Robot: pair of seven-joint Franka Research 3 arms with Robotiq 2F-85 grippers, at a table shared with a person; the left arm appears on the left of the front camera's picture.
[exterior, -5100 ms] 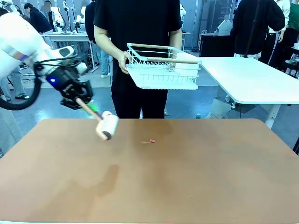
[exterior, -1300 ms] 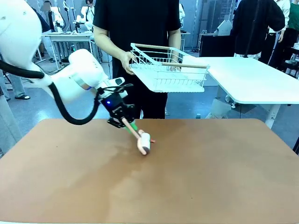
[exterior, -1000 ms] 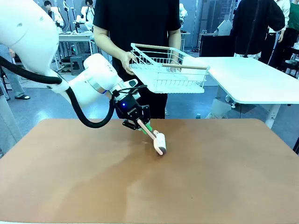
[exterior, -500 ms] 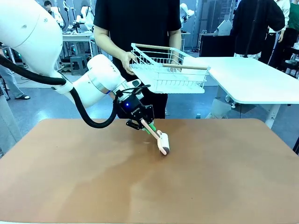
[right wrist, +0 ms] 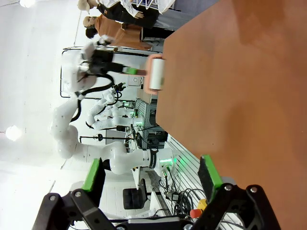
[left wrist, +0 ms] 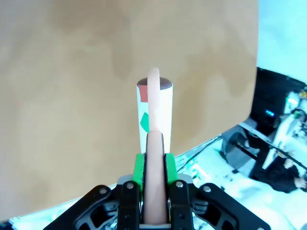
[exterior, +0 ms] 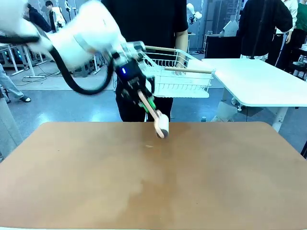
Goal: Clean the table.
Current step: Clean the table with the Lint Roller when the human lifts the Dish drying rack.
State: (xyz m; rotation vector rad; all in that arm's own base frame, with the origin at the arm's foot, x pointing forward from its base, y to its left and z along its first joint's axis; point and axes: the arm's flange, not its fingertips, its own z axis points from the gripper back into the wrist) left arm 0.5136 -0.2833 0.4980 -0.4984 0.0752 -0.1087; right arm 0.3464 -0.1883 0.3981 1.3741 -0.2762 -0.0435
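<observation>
left hand (exterior: 144,101) clenched on wooden-handled white lint roller (exterior: 161,125), over far edge of reddish-brown matte tabletop (exterior: 201,182); right hand (right wrist: 151,175) released, over tabletop

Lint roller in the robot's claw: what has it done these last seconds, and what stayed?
The left gripper swept the lint roller rightward across the table, over the red scrap, then lifted it off the top. A red bit now sticks to the roller. Unchanged: the grip on the handle, the person holding the white wire rack.
</observation>
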